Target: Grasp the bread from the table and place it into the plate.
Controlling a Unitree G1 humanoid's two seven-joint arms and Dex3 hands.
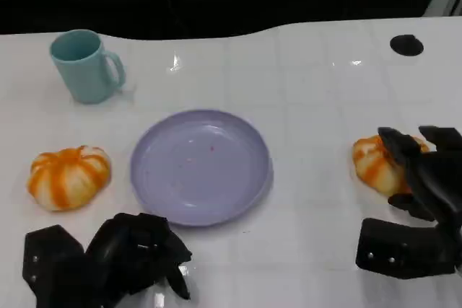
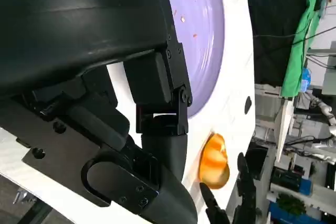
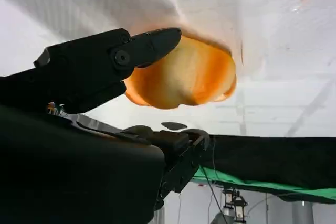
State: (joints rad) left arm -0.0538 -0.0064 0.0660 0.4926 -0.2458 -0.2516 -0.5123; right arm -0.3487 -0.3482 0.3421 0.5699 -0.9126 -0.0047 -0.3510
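Orange-striped bread [image 1: 377, 164] sitting at 3 o'clock of plate [image 1: 200, 166]; closing right robot hand [image 1: 422, 178] around it, fingers spread, grip not confirmed. Next needing firm grasp, lifting toward 9 o'clock.

**Count of things on the surface**

The white surface [image 1: 317, 91] carries two breads, both round and striped orange and cream: one bread [image 1: 69, 177] lies at the left of the head view, and the other bread [image 1: 377, 164] lies at the right, partly behind black fingers [image 1: 401, 146]. There is one plate [image 1: 201, 166], lilac and round, between the two breads. There is one mug [image 1: 86, 66], pale teal with a single handle, at the far left. One small black round mark [image 1: 406, 45] sits at the far right of the surface. Two black hands show: one left hand [image 1: 119, 259] and one right hand [image 1: 419, 200].
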